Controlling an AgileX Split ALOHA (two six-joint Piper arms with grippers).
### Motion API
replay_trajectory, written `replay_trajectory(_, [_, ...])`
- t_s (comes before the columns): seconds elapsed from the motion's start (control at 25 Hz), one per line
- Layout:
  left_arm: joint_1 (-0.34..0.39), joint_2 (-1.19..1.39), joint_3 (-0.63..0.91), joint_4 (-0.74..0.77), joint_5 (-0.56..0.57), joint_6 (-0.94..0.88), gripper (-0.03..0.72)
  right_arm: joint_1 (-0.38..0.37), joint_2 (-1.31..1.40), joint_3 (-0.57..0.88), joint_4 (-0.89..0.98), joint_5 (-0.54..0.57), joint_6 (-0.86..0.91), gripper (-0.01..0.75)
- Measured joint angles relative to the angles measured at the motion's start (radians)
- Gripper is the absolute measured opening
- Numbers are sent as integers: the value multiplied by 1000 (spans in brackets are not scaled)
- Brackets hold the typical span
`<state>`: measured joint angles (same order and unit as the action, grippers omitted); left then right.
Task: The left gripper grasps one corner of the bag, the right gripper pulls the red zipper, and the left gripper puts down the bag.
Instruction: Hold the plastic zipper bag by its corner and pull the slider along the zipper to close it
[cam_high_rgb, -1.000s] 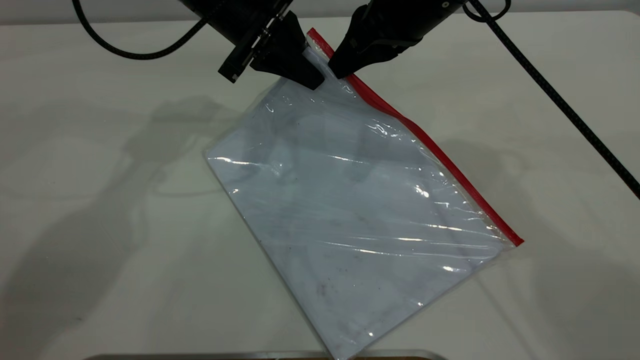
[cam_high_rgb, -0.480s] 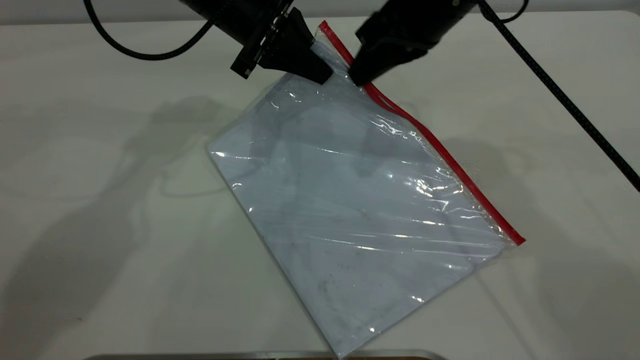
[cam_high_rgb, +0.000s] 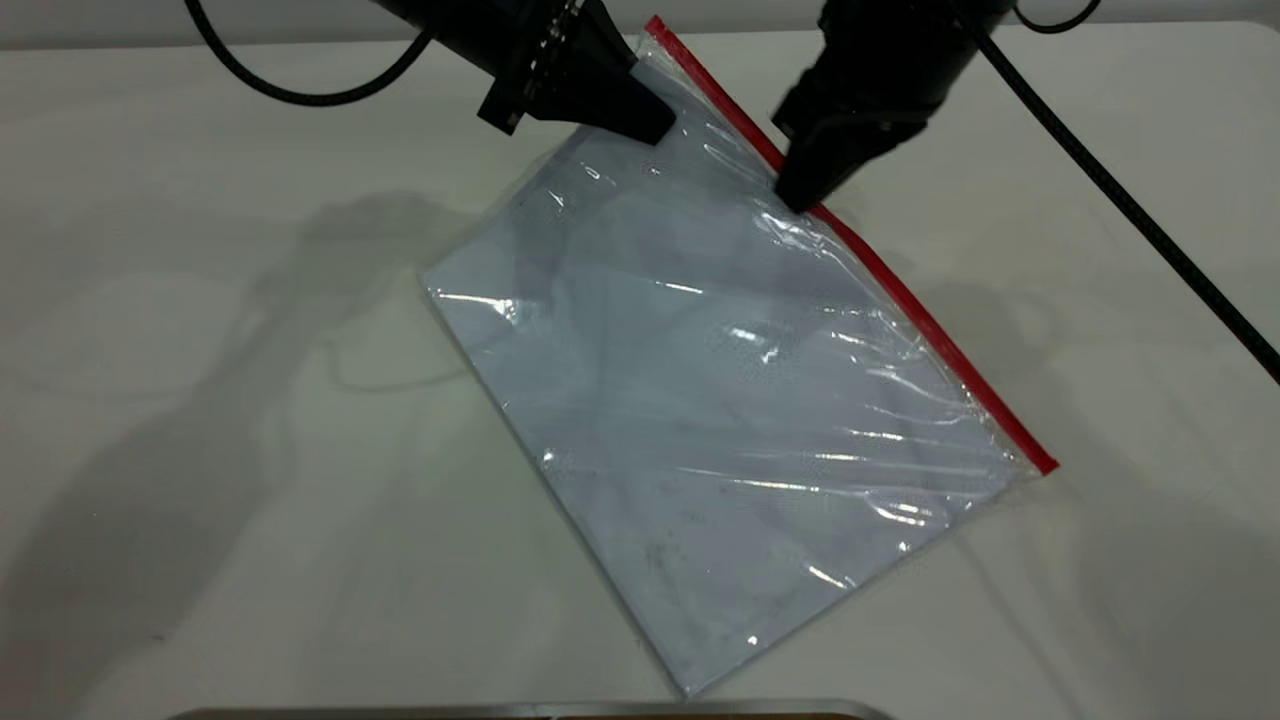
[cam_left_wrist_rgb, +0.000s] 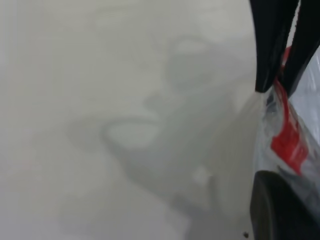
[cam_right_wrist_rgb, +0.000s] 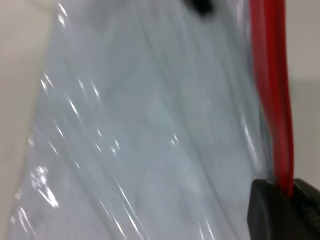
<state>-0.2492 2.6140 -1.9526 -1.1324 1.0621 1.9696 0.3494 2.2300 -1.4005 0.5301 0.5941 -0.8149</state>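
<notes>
The bag (cam_high_rgb: 740, 400) in my grip is thin clear plastic, glossy and wrinkled, throwing bright glints along its creases, with faint dark scuffs on the film. Its zipper (cam_high_rgb: 880, 275) is a smooth red plastic strip with a mild sheen. My left gripper (cam_high_rgb: 650, 125) and right gripper (cam_high_rgb: 795, 195) look like matt black plastic. The table (cam_high_rgb: 200, 400) is smooth, pale and matt.

Left gripper (cam_left_wrist_rgb: 283, 75): black fingers closed on corner of the bag (cam_left_wrist_rgb: 274, 102). Red zipper (cam_left_wrist_rgb: 289, 140) crumpled just beside fingertips. Pale table (cam_left_wrist_rgb: 100, 125), shadowed.
</notes>
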Motion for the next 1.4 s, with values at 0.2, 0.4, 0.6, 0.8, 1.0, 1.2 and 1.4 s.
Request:
replay_trajectory(0.2, [26,0,-2,-12,-5,-34,53,0,2,1,-137,49,93,37])
replay_trajectory(0.4, [51,0,-6,-13,-15,-49,53,-1,2,1,-223,135,166,38])
replay_trajectory(0.6, [61,-1,-7,38,-32,-70,53,-2,2,2,-299,293,234,41])
replay_trajectory(0.8, [63,-1,-7,125,-79,-120,53,-2,2,2,-345,451,303,43])
replay_trajectory(1.0, [66,-2,-7,144,-88,-138,53,-2,2,1,-350,496,324,44])
replay_trajectory(1.2, [66,-2,-7,148,-85,-140,53,-2,2,1,-350,496,324,46])
replay_trajectory(1.4, [66,-2,-7,158,-91,-146,59,-2,2,2,-350,455,333,72])
